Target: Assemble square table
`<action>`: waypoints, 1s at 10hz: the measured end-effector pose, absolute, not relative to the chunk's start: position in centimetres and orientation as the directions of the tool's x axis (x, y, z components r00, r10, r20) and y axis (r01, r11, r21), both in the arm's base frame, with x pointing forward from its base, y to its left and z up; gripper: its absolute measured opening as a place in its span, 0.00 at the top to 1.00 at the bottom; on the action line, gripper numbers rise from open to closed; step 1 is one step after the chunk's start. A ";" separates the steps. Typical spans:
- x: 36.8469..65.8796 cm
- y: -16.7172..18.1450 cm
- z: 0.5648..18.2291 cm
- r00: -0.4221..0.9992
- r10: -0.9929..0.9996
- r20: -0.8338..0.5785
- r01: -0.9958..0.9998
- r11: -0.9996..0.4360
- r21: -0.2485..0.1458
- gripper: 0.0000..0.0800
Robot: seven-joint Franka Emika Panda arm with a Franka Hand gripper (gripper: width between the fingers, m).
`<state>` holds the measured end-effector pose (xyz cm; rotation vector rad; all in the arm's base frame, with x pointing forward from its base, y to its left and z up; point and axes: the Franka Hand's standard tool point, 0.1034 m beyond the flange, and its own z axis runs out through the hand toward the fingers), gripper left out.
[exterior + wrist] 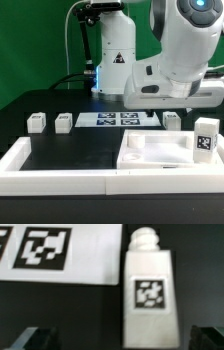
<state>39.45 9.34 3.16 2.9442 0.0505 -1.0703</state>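
Note:
In the wrist view a white table leg (150, 294) lies on the black table, with a tag on its side and a screw tip at one end. My gripper (120, 340) hangs over it, open, and the leg's blunt end lies between the dark fingertips (36, 339), untouched and nearer one of them. In the exterior view this leg (172, 120) lies beside the marker board under the arm's white hand. The square tabletop (155, 152) lies at the front right. Another leg (207, 136) stands on it, and two more legs (37, 123) (64, 121) lie at the left.
The marker board (120, 120) (55, 252) lies flat mid-table, close beside the leg under my gripper. A long white rim wall (60, 172) runs along the front and up the left side. The arm's base (115, 55) stands at the back.

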 end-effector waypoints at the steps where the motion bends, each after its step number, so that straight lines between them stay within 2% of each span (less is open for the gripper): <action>1: 39.3 9.8 3.1 0.765 0.025 -0.643 0.033 -0.999 0.000 0.19; 6: 38.4 9.8 2.7 0.744 0.026 -0.668 0.037 -0.999 0.001 0.19; 10: 37.9 9.5 2.4 0.601 0.008 -0.799 0.028 -1.000 0.011 0.19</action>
